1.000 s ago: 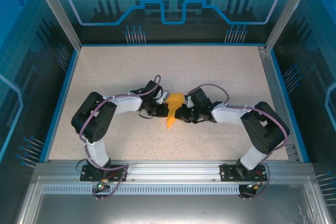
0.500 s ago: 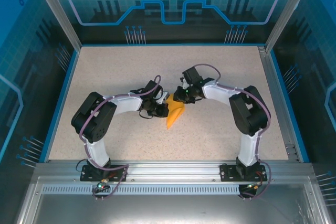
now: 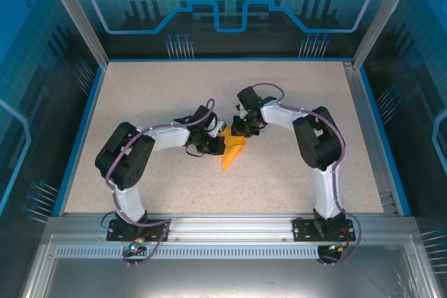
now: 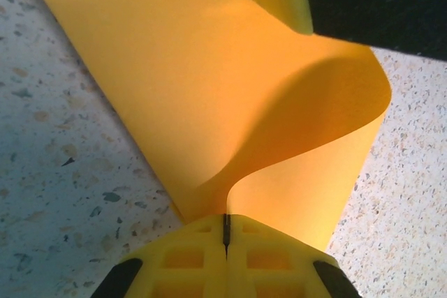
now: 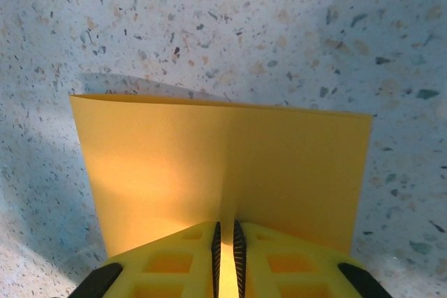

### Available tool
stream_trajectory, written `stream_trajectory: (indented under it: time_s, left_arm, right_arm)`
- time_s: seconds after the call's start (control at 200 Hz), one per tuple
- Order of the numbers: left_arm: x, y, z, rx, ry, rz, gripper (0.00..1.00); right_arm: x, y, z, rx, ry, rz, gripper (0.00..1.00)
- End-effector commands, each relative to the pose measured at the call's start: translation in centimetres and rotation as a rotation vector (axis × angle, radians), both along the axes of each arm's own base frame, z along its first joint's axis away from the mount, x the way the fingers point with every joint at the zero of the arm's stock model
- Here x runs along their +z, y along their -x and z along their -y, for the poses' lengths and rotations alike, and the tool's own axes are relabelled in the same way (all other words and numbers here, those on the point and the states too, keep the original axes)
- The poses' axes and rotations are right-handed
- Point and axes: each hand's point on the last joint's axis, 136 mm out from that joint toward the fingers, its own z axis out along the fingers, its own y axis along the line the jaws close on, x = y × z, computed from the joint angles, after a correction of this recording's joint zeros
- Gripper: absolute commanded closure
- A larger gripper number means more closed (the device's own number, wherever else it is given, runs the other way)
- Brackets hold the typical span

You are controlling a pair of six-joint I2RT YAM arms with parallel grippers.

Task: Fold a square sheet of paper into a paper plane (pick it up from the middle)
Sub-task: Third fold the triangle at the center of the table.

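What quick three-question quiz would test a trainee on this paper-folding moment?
1. True or false: the left gripper is shut on the thin orange-yellow sheet of paper.
2. The right gripper pinches: A) nothing, B) the same sheet, C) a cable?
3. In the left wrist view, is the sheet flat or bowed?
Key: 1 true; 2 A; 3 bowed.

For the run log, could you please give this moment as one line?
left gripper: shut on paper sheet; right gripper: part open over paper sheet; paper sheet: curled
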Motion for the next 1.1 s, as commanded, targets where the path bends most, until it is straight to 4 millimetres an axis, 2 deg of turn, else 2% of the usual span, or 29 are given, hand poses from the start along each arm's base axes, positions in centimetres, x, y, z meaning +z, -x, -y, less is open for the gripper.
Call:
stream_trajectory:
  time_s: [0.0, 0.145, 0.31, 0.515, 0.97, 1.095]
  left_arm:
    - [1.3, -0.6, 0.4, -0.021, 0.019, 0.017, 0.94]
    - [0.6, -0.6, 0.1, -0.018, -0.009, 0.003, 0.94]
    - [-0.5, 0.3, -0.2, -0.016, -0.018, -0.034, 0.94]
    - [-0.3, 0.7, -0.5, -0.004, -0.018, -0.04, 0.94]
    - [-1.5, 0.7, -0.5, 0.005, -0.024, -0.068, 0.94]
    - [-1.9, 0.8, -0.6, -0.004, -0.038, -0.074, 0.94]
  right_arm:
    - [-2.2, 1.1, 1.3, 0.007, 0.054, -0.077, 0.83]
    - [-2.2, 1.1, 1.3, 0.007, 0.049, -0.077, 0.83]
    - [-2.0, 1.1, 1.3, 0.007, 0.045, -0.075, 0.83]
    - [-2.0, 1.1, 1.3, 0.006, 0.046, -0.076, 0.83]
    - [-1.9, 1.4, 1.3, -0.003, 0.031, -0.08, 0.82]
    - [-1.3, 1.3, 0.8, 0.003, 0.004, -0.075, 0.82]
